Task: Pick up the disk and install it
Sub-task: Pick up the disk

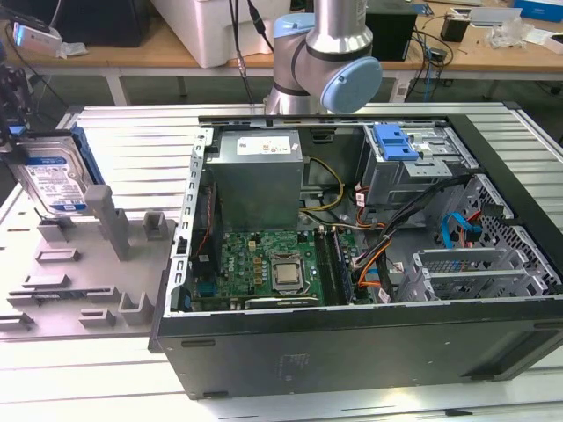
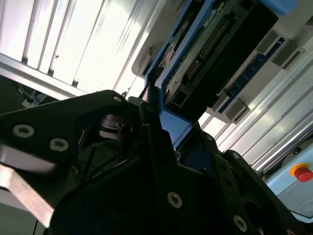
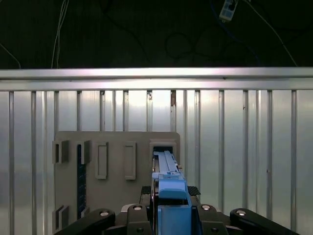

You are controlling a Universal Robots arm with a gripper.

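Note:
The disk (image 1: pixel 53 176), a silver drive with a white-and-blue label in a blue carrier rail, stands on edge over the grey holder tray (image 1: pixel 88 272) at the exterior view's left. My gripper (image 1: pixel 10 101) is at its upper end, shut on the blue rail. In the first wrist view the blue carrier (image 3: pixel 171 196) sits between my fingers (image 3: pixel 138 211), and the disk reaches down to a slot in the grey holder tray (image 3: pixel 112 147). I cannot tell whether it is clear of the slot. The second wrist view shows the disk's circuit-board side (image 2: pixel 205 54), with my gripper (image 2: pixel 152 115) clamped on its edge.
An open computer case (image 1: pixel 352 352) lies right of the tray, with a grey metal box (image 1: pixel 259 176), a motherboard (image 1: pixel 281 268), cables and a drive bay with a blue latch (image 1: pixel 393 141). The arm's base (image 1: pixel 325 61) rises behind it. A red button (image 2: pixel 303 172) sits beside the slatted table.

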